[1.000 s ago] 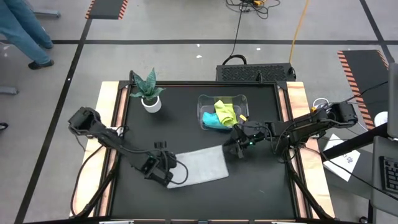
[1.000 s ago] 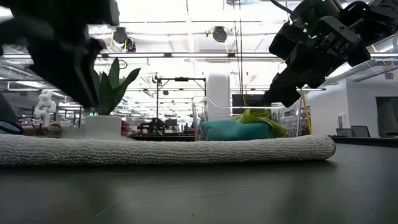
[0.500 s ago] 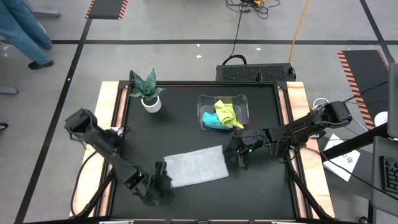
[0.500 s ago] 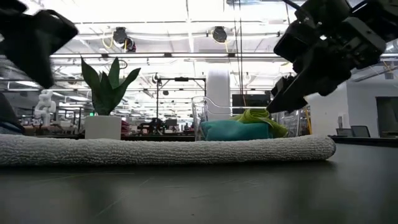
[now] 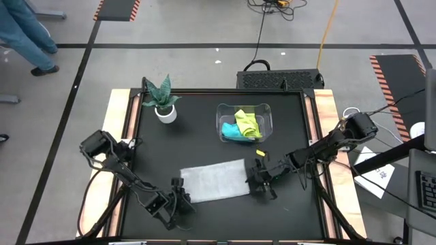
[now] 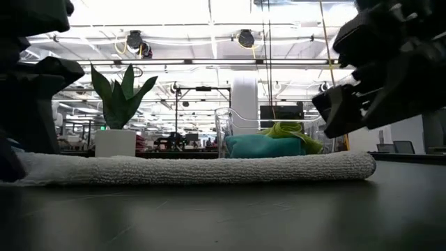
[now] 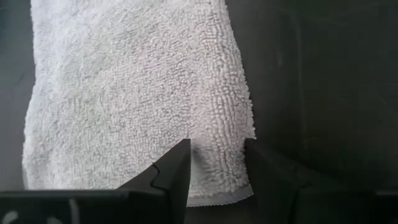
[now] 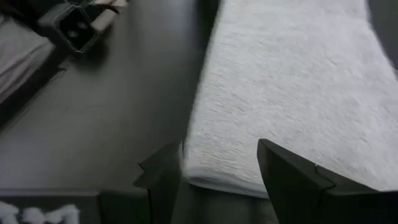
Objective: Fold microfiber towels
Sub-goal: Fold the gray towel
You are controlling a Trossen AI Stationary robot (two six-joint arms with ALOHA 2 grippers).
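The light grey towel (image 5: 214, 180) lies folded flat on the black table. My left gripper (image 5: 179, 198) is open and low at the towel's near-left corner (image 7: 233, 186), one finger on either side of it. My right gripper (image 5: 258, 182) is open over the towel's right edge (image 8: 217, 177), a little above the cloth in the low view (image 6: 376, 84). The yellow-green towel (image 5: 247, 122) and the teal towel (image 5: 230, 131) lie bunched in the clear bin (image 5: 267, 117). My left gripper points down at the grey towel's near-left corner (image 7: 217, 180) with open fingers over the cloth. I cannot tell whether the fingertips (image 7: 181, 155) touch it. The towel lies flat on the table.
A potted plant (image 5: 163, 102) stands at the far left of the table. The clear bin stands at the far middle. Bare black table lies left of the towel and toward the near edge. A person's legs (image 5: 27, 34) show on the floor beyond the table.
My left gripper has gone from over the towel's left part toward the table's near edge and come down at the near-left corner. My right gripper has gone from beside the bin toward the near edge and down, over the towel's right edge. The towel has stayed still.
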